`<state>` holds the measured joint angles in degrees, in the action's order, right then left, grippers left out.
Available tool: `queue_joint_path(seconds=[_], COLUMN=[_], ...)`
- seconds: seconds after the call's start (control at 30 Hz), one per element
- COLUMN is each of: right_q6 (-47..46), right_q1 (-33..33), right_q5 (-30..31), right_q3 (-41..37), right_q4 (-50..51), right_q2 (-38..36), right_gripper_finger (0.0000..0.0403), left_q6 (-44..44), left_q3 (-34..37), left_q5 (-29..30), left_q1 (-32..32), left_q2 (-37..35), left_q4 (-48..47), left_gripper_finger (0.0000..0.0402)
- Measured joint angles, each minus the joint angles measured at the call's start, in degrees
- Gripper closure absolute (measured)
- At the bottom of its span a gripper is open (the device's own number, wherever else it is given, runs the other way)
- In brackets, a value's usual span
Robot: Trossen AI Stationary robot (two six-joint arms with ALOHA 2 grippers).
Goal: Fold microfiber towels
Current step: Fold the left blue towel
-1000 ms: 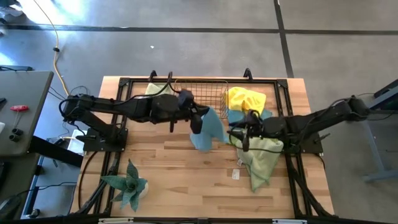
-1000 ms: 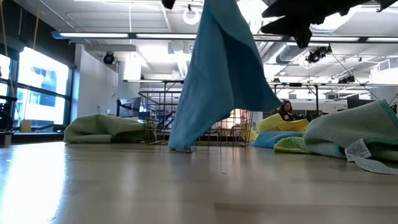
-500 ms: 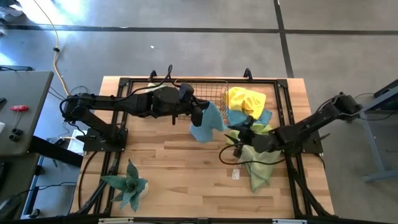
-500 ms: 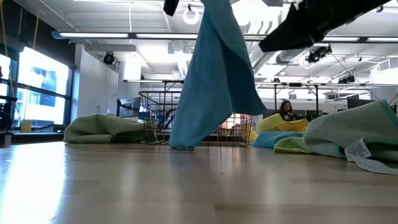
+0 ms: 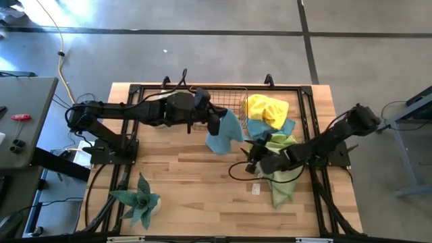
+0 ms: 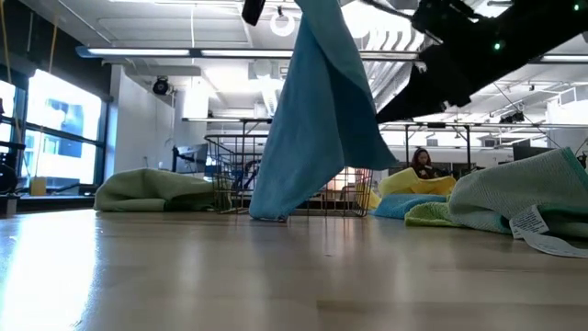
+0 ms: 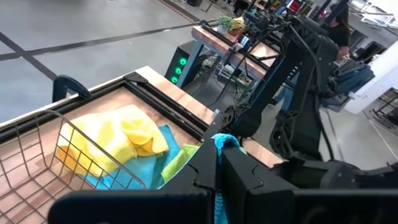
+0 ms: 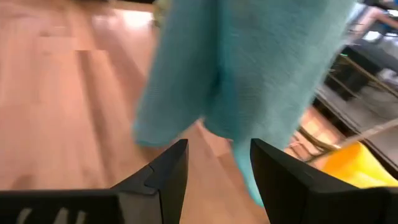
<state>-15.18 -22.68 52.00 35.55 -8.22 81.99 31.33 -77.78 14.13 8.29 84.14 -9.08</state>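
Blue towel [image 5: 225, 132] hangs from left gripper [image 5: 213, 125], fingers pinched shut on its top corner; lower edge touches table [image 5: 182, 175] near centre, just at basket's [image 5: 219, 101] 6 o'clock. Left arm stretched level from 9 o'clock side, wrist bent down. Right arm reaches in low from 3 o'clock, elbow raised; right gripper [image 5: 251, 157] sits at towel's 4 o'clock, fingers [image 8: 163, 171] parted, holding nothing, aimed at hanging cloth. Yellow towel [image 5: 267, 108] and green towel [image 5: 283, 177] heaped at 2 to 4 o'clock.

bare table [image 5: 182, 175] ahead; hanging blue towel [image 5: 225, 133] blocks centre.
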Motion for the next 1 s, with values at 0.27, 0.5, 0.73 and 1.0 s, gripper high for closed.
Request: queue_joint_path(seconds=[0.27, 0.5, 0.73, 1.0], right_q6=[-5.8, -8.9, -13.0, -13.3], right_q1=[0.5, 1.6, 2.1, 2.1], right_q5=[2.4, 3.7, 6.4, 6.5], right_q3=[0.0, 0.0, 0.0, 0.0], right_q4=[0.2, 0.0, -0.4, -4.7], right_q2=[2.9, 7.4, 8.8, 8.7], right_gripper_finger=[0.0236, 0.0236, 0.0236, 0.0236], left_q6=[0.0, 0.0, 0.0, 0.0], left_q3=[0.0, 0.0, 0.0, 0.0], left_q5=[-0.9, -4.0, -5.1, -5.1], left_q1=[0.0, 0.0, 0.0, 0.0], left_q2=[0.0, 0.0, 0.0, 0.0], left_q4=[0.4, 2.7, 2.5, 2.1], left_gripper_finger=[0.0401, 0.0401, 0.0401, 0.0401])
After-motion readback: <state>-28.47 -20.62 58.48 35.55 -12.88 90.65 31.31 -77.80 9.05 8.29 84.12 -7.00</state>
